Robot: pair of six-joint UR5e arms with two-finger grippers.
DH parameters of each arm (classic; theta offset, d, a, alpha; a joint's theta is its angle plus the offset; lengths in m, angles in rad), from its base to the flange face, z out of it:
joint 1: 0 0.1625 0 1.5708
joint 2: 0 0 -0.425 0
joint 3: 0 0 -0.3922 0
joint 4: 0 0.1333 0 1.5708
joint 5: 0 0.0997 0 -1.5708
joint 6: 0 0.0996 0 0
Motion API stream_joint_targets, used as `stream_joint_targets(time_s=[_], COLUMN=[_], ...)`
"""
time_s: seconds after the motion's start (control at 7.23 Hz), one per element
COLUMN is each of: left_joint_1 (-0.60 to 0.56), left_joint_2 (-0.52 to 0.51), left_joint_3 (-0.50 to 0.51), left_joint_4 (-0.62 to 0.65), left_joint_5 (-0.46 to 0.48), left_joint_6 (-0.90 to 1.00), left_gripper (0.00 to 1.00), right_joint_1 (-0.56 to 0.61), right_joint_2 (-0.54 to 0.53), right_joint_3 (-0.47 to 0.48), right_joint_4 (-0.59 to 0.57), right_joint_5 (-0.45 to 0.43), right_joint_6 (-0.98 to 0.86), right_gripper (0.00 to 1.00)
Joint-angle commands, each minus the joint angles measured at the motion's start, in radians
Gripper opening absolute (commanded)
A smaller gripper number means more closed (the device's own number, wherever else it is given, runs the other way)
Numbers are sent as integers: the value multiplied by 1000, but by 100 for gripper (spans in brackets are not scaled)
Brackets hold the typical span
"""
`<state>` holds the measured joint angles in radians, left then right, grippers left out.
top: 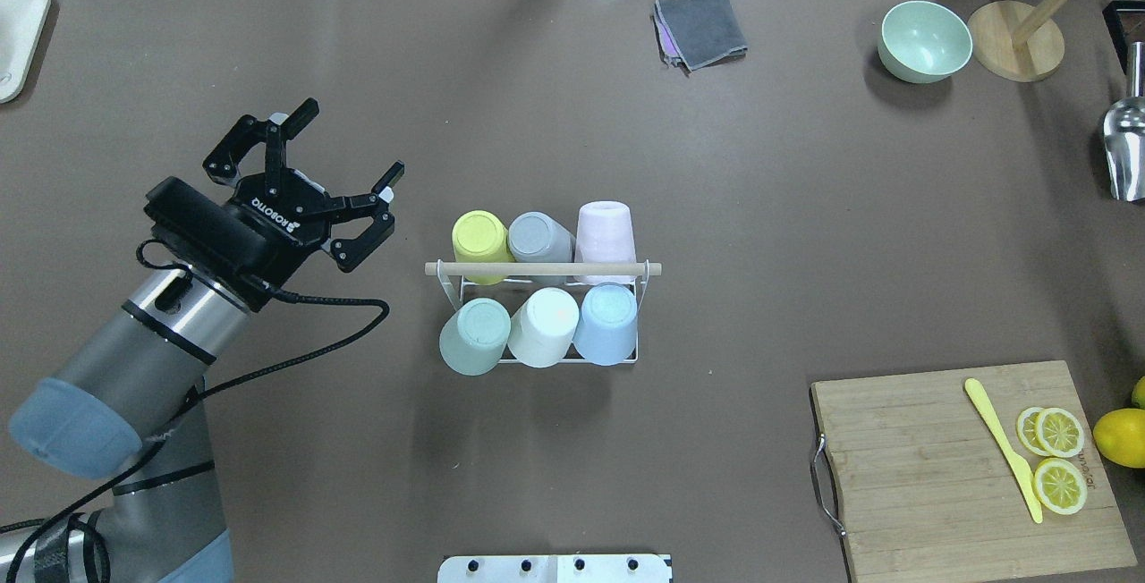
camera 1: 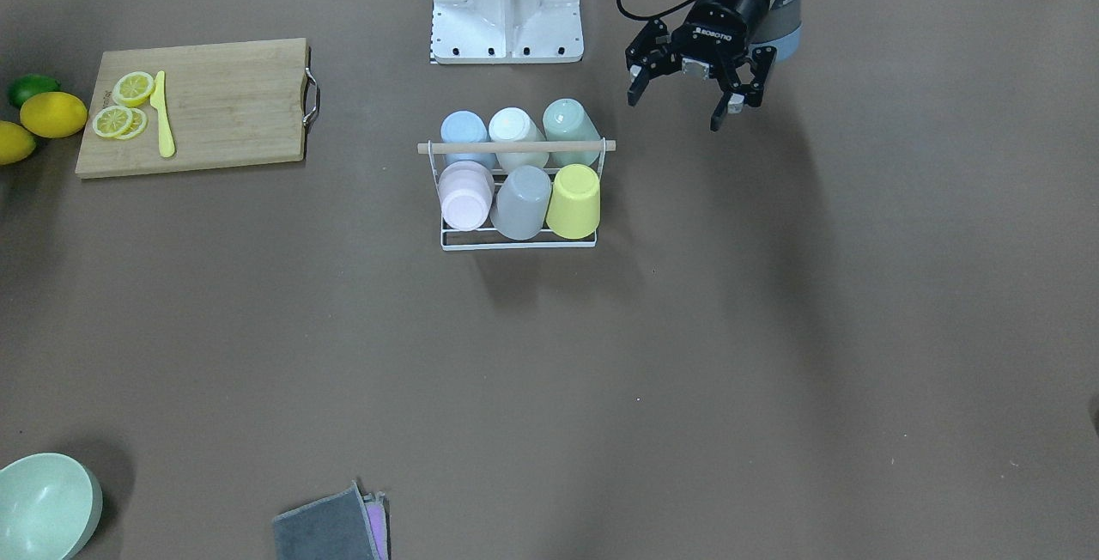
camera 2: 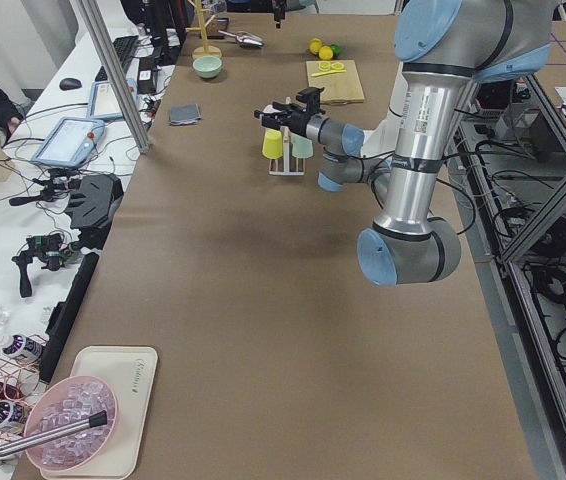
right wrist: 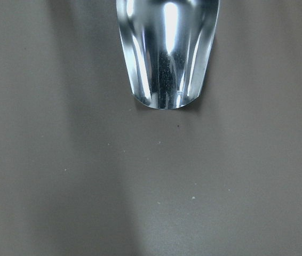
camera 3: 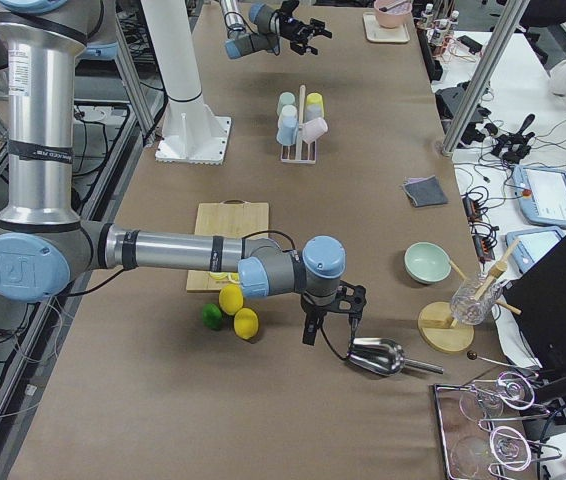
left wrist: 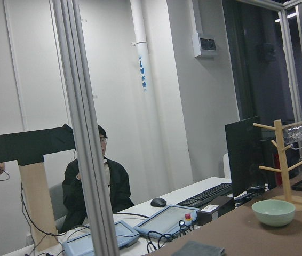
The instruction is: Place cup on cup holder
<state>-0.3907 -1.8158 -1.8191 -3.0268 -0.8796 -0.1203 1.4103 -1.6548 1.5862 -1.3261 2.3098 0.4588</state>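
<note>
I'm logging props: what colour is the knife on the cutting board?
Yellow. The knife shows best in the overhead exterior view.

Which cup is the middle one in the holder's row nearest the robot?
The white cup. It sits between the pale green cup and the light blue cup on the cup holder, and it is the only white one there.
</note>
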Motion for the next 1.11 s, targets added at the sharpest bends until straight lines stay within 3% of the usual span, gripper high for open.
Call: stream_joint_targets(time_s=[0.0, 0.14, 0.42, 0.69, 0.97], left_joint_1=[-89, -91, -166, -245, -393], left_joint_2=[29, 67, 78, 70, 101], left_joint_3=[0, 3, -6, -43, -81], left_joint_4=[245, 276, 481, 712, 934], left_joint_5=[-53, -59, -267, -388, -658], left_joint_6=[-2, -15, -39, -61, -62], left_gripper=[98, 98, 98, 98, 98], right_joint_1=[-1, -1, -1, -1, 1], right_joint_2=[3, 3, 6, 7, 9], right_joint_3=[9, 9, 9, 11, 20], right_joint_4=[8, 8, 8, 8, 7], right_joint_5=[2, 2, 2, 5, 11], right_joint_6=[46, 46, 47, 101, 103], right_gripper=[99, 99, 99, 99, 99])
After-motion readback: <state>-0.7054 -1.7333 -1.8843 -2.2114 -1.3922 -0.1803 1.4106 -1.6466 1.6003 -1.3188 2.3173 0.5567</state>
